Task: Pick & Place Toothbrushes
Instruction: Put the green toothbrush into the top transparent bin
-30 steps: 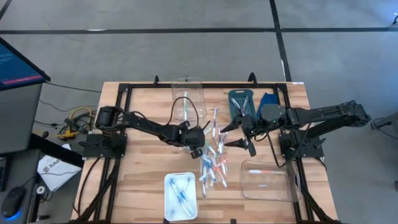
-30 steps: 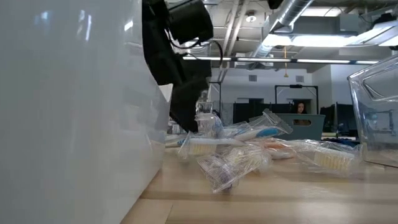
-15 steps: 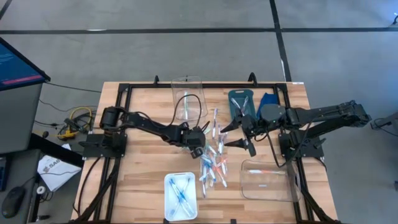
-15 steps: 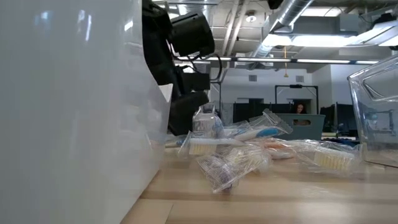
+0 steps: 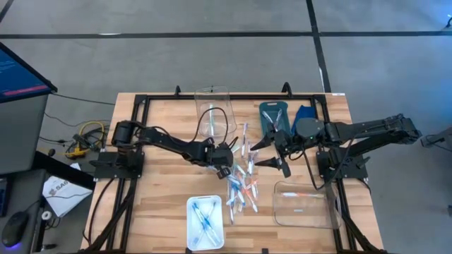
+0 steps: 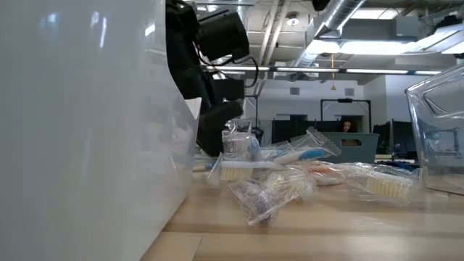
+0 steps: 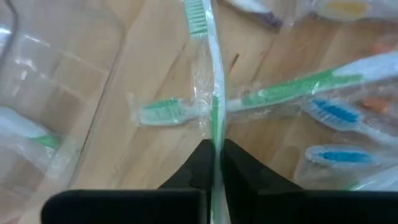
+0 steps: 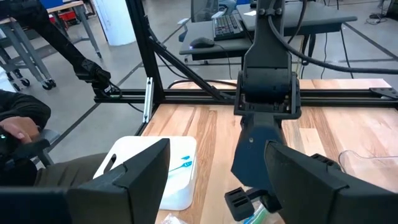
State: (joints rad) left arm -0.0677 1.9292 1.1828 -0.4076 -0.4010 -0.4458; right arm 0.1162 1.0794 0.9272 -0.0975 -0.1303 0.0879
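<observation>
A pile of wrapped toothbrushes (image 5: 241, 185) lies on the wooden table near its middle. My left gripper (image 5: 226, 168) reaches down at the pile's left edge and is shut on a green toothbrush (image 7: 214, 81) in clear wrap. More green and blue toothbrushes (image 7: 336, 112) lie around it. My right gripper (image 5: 260, 154) hangs open above the table, right of the pile, with nothing between its fingers. My left gripper pinches the green toothbrush's handle (image 7: 215, 138) between its two fingers, through the clear wrap. The fingers slant down from the table's left, and the brush runs straight on from them, its green bristle head (image 7: 196, 15) at the far end. Whether it is lifted, I cannot tell.
A clear bin (image 5: 213, 109) stands at the far side. A white tray (image 5: 205, 220) holding blue toothbrushes sits at the near edge, and another clear bin (image 5: 302, 204) at the near right. A teal case (image 5: 272, 116) and a blue cloth (image 5: 305, 113) lie far right.
My left gripper has stayed at the pile's left edge and has shut on the wrapped green toothbrush. The clear wrap beside its fingers has shifted a little in the low view. The right arm has kept still.
</observation>
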